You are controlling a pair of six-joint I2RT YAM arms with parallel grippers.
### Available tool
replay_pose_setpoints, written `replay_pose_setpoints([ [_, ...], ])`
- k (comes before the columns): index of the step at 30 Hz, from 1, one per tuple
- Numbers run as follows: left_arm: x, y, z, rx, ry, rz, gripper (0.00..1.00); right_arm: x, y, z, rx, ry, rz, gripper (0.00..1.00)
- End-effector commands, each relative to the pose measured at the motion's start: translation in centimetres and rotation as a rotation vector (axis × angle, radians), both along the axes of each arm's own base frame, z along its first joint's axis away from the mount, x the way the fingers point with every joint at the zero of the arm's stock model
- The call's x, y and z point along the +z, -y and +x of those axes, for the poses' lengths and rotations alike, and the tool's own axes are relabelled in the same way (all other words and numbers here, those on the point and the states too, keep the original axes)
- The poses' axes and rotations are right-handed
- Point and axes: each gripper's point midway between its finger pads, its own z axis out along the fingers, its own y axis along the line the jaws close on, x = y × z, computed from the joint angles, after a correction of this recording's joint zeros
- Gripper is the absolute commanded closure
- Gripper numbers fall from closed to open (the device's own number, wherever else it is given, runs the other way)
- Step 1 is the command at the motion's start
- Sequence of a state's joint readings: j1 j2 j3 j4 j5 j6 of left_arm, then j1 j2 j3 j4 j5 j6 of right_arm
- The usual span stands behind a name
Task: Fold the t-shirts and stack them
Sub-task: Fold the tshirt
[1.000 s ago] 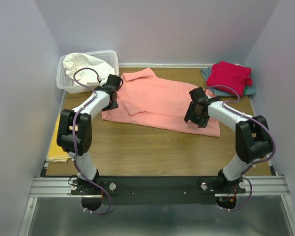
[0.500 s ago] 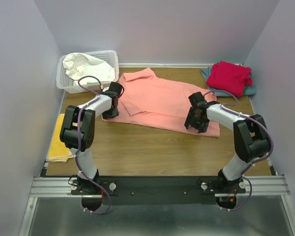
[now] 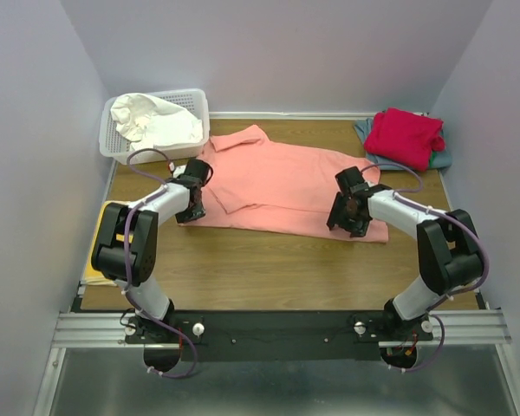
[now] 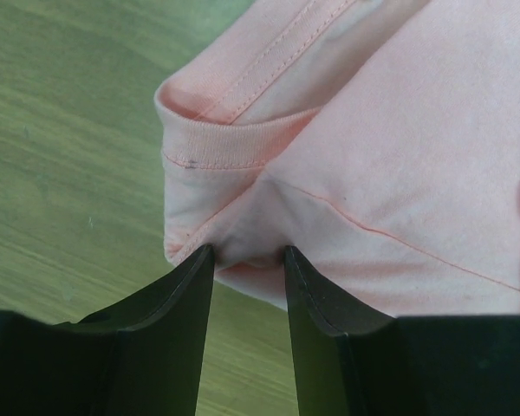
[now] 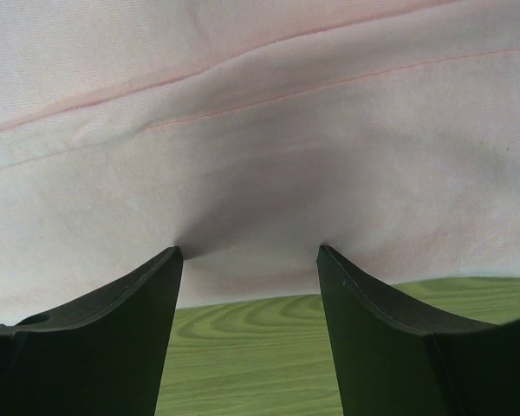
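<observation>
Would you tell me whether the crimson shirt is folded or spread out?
Folded: the crimson shirt is a compact bundle resting on the grey-blue shirt at the back right.

Nearer: left tool (image 4: pixel 247 253), right tool (image 5: pixel 250 250); pink shirt (image 3: pixel 277 178) seemingly dragged

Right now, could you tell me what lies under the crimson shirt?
A grey-blue shirt shows at the edges of the crimson shirt; its middle, and anything else below, is covered.
</observation>
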State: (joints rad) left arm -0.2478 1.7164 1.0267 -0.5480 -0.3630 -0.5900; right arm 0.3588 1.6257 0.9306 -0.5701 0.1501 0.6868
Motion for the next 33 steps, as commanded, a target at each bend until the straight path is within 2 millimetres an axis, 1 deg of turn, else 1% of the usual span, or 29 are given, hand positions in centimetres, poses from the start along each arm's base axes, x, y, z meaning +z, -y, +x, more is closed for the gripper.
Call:
replay_pose_setpoints([
  [1, -2.7, -0.7, -7.2, 0.027, -0.199, -0.020, 0.53, -3.0, 2.0, -7.4, 0.032, -0.266, -0.064, 0.27],
  [2, -2.8, -0.8, -7.9, 0.035, -0.210, -0.019, 0.53, -3.1, 2.3, -8.0, 0.036, -0.282, -0.074, 0.27],
  [3, -2.4, -0.6, -8.4, 0.031, -0.227, -0.024, 0.53, -3.0, 2.5, -8.3, 0.035, -0.286, -0.082, 0.27],
  [5, -0.5, 0.4, -7.9, 0.037, -0.186, -0.073, 0.53, -2.9, 2.8, -9.2, 0.029, -0.311, -0.088, 0.27],
  [7, 0.6, 0.7, -8.2, 0.041, -0.169, -0.094, 0.53, -2.5, 2.3, -9.2, 0.023, -0.312, -0.063, 0.27],
  [8, 1.7, 1.3, -8.2, 0.036, -0.154, -0.132, 0.53, -2.4, 2.4, -9.3, 0.012, -0.322, -0.067, 0.27],
  [10, 2.5, 1.7, -9.0, 0.046, -0.162, -0.149, 0.53, -2.0, 2.2, -9.4, -0.003, -0.342, -0.062, 0.27],
  [11, 3.1, 2.2, -9.5, 0.040, -0.151, -0.176, 0.53, -1.9, 2.1, -9.4, -0.004, -0.346, -0.059, 0.27],
  [15, 3.4, 2.9, -11.9, 0.079, -0.164, -0.209, 0.53, -1.8, 1.9, -10.1, -0.018, -0.367, -0.041, 0.27],
  [16, 3.5, 3.1, -12.2, 0.080, -0.160, -0.210, 0.53, -1.9, 1.9, -10.4, -0.024, -0.371, -0.040, 0.27],
  [17, 3.6, 3.0, -12.7, 0.077, -0.154, -0.204, 0.53, -1.5, 2.0, -10.1, -0.029, -0.351, -0.040, 0.27],
  [19, 4.0, 3.2, -12.8, 0.067, -0.143, -0.184, 0.55, -0.9, 2.1, -9.6, -0.035, -0.318, -0.046, 0.28],
  [21, 5.2, 3.2, -11.7, 0.053, -0.094, -0.161, 0.57, 0.5, 2.4, -8.3, -0.039, -0.248, -0.064, 0.29],
  [22, 5.8, 3.6, -11.4, 0.026, -0.080, -0.157, 0.57, 1.2, 2.4, -7.7, -0.036, -0.220, -0.065, 0.29],
  [23, 6.9, 4.0, -10.3, 0.018, -0.042, -0.158, 0.58, 2.3, 2.4, -6.4, -0.037, -0.169, -0.071, 0.29],
  [25, 8.0, 4.9, -9.0, -0.018, 0.006, -0.176, 0.59, 4.0, 2.4, -5.2, -0.034, -0.101, -0.070, 0.30],
  [26, 8.8, 5.4, -8.3, -0.034, 0.035, -0.189, 0.60, 5.2, 2.3, -4.0, -0.035, -0.053, -0.069, 0.30],
  [27, 9.4, 6.0, -7.3, -0.049, 0.073, -0.212, 0.60, 5.7, 2.2, -3.6, -0.032, -0.036, -0.070, 0.30],
  [29, 10.2, 7.4, -6.2, -0.105, 0.116, -0.266, 0.61, 6.6, 2.1, -2.7, -0.019, 0.000, -0.077, 0.30],
  [30, 10.8, 8.1, -5.2, -0.120, 0.159, -0.297, 0.60, 7.3, 1.9, -1.9, -0.018, 0.026, -0.077, 0.30],
  [33, 11.1, 9.7, -4.1, -0.167, 0.188, -0.343, 0.60, 7.7, 1.6, -1.2, -0.015, 0.041, -0.079, 0.30],
])
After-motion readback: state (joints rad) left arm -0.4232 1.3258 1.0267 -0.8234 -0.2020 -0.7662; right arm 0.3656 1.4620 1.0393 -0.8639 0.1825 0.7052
